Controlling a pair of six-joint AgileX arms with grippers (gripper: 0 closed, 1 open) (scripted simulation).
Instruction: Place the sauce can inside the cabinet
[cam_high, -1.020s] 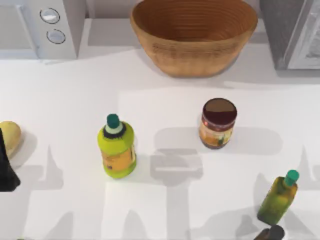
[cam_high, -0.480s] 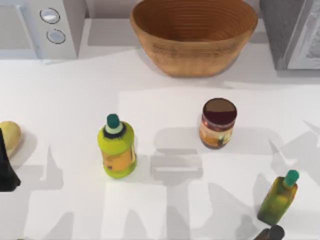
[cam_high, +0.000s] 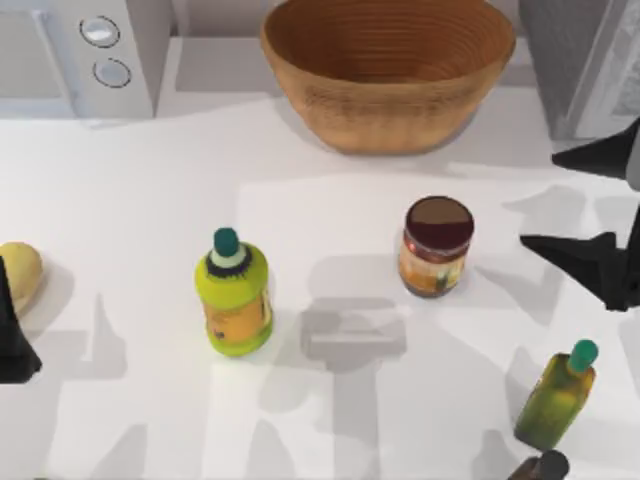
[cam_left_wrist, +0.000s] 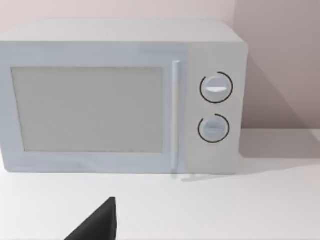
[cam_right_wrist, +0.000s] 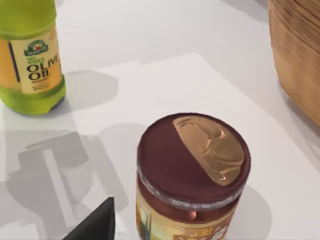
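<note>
My right gripper, jaws spread and empty, hangs just right of the upright sauce can; my left arm sits farther off.

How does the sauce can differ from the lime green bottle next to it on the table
The sauce can is short and squat with a flat maroon top; the lime-green bottle is taller and narrows to a small teal cap. The can's label is orange-yellow, while the bottle's body is bright green with a yellow label. The can stands nearer the right claw; the bottle is further left. Both stand upright on the white table.
</note>
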